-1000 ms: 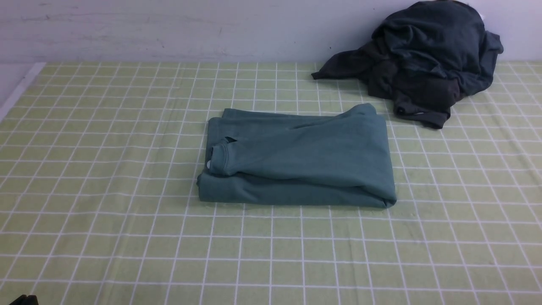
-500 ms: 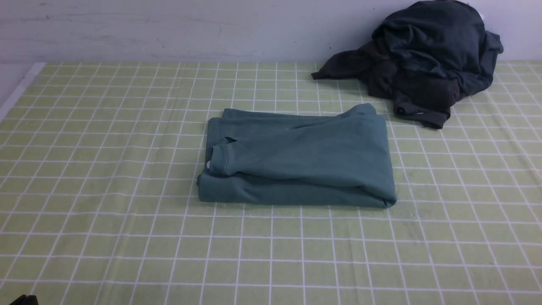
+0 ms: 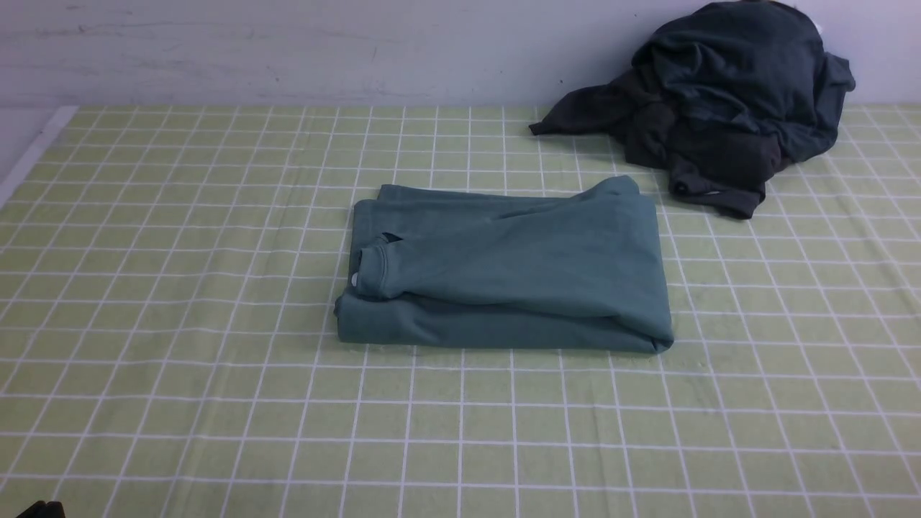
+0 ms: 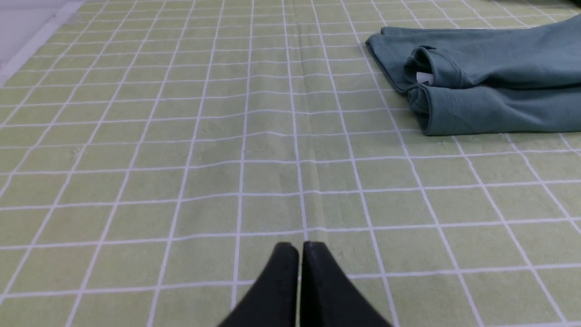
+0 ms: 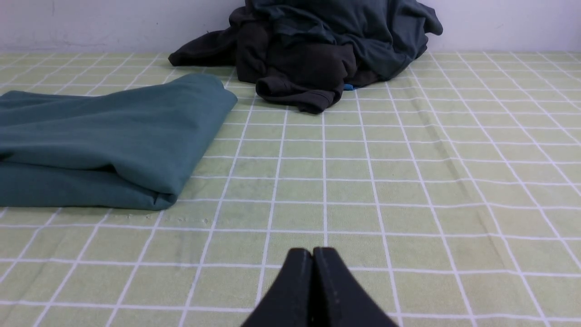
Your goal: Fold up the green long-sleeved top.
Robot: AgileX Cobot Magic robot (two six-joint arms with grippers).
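The green long-sleeved top (image 3: 504,266) lies folded into a thick rectangle in the middle of the checked table, its ribbed neck and white label at the left end. The left wrist view shows that neck end of the top (image 4: 481,77); the right wrist view shows its other end (image 5: 104,141). My left gripper (image 4: 299,247) is shut and empty, low over bare cloth, well short of the top. My right gripper (image 5: 312,252) is also shut with nothing in it, over the cloth well short of the top. Neither gripper shows in the front view.
A dark charcoal heap of clothes (image 3: 712,101) sits at the back right against the wall, also seen in the right wrist view (image 5: 317,50). The green-and-white checked tablecloth (image 3: 180,324) covers the table; its left edge (image 3: 29,155) borders a pale strip.
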